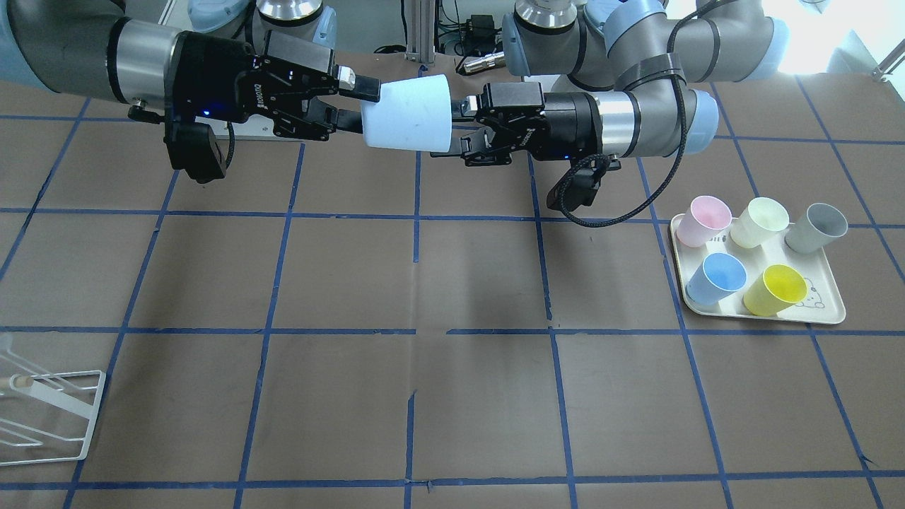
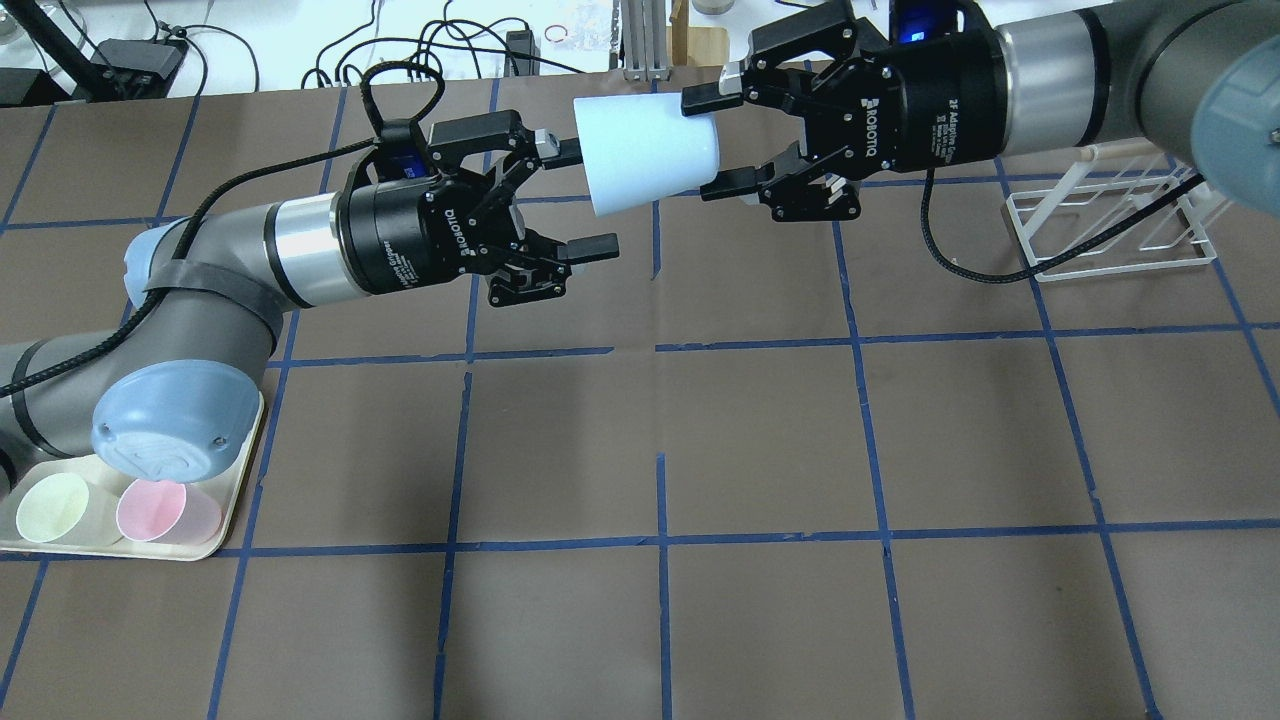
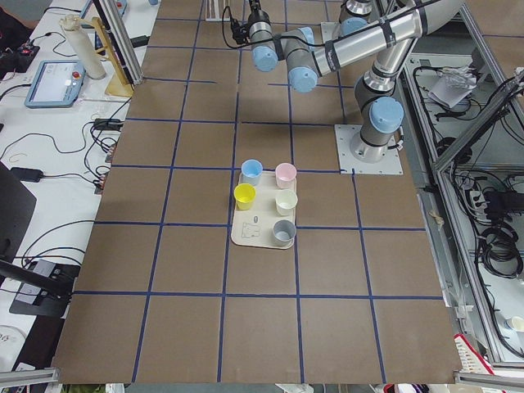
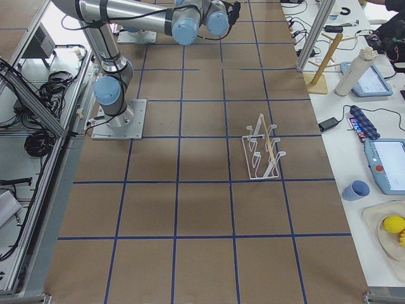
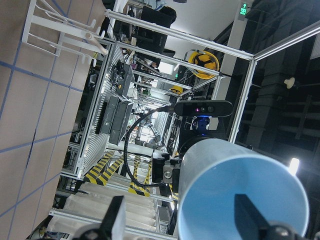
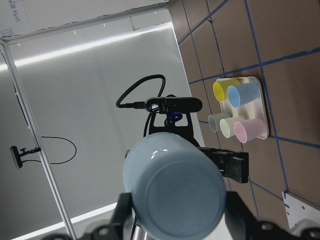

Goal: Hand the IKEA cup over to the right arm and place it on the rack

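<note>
Right gripper (image 2: pixel 705 140) is closed on the narrow bottom end of the cup (image 2: pixel 645 160), with one finger on each side of it, and the right wrist view shows the cup's base sitting between them. Left gripper (image 2: pixel 592 197) stands open at the wide mouth of the cup. One of its fingers (image 2: pixel 590 245) is clearly apart from the cup wall, and the other lies at the rim (whether it reaches a little inside the mouth, I cannot tell for sure). The cup lies on its side in the air above the table (image 2: pixel 760 440), well apart from the rack (image 1: pixel 95 410); in the overhead view the right gripper is between the cup and the rack. So I judge the transfer as nearly finished: the right arm has the cup and the left gripper seems not to hold it. What is left is the bigger half. The left gripper must draw away from the mouth without pushing the rim. Then the right arm must carry the cup over to the rack and set it on a prong, which is not yet done. The other cups (image 1: pixel 717 276) sit on the tray (image 1: pixel 827 314), far from the rack on the left arm's side.
</note>
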`<state>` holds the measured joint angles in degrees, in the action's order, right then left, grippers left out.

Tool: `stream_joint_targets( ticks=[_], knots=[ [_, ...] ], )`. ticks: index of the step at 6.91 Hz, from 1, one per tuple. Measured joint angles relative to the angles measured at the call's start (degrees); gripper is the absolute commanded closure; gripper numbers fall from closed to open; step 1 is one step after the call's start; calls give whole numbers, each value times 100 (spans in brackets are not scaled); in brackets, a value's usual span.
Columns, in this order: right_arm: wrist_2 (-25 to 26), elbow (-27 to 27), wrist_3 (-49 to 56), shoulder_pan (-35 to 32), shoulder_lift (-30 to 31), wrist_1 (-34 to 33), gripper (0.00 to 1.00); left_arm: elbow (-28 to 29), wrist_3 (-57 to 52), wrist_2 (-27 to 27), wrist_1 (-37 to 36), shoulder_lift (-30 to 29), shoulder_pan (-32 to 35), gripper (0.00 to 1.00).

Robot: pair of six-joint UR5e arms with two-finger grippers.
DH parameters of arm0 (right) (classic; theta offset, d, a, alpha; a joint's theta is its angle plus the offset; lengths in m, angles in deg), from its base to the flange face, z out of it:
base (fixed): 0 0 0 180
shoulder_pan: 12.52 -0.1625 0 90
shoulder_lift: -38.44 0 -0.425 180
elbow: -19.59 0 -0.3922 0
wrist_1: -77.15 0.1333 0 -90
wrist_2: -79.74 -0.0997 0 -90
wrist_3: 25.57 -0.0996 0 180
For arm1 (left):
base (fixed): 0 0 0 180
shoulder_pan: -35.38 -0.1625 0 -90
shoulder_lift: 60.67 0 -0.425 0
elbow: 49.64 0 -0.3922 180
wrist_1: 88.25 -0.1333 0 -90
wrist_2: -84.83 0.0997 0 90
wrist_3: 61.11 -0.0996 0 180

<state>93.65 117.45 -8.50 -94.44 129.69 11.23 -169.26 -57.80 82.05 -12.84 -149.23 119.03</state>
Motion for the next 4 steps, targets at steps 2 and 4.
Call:
stream_joint_targets(
  ticks=[2,4],
  knots=[
    [320,-230,-306,155,-18,-136,41,33,171,19,0,-3,-84,0],
    [1148,-543,-642,619,-22,-174,41,107,450,321,-66,-7,-326,0]
  ],
)
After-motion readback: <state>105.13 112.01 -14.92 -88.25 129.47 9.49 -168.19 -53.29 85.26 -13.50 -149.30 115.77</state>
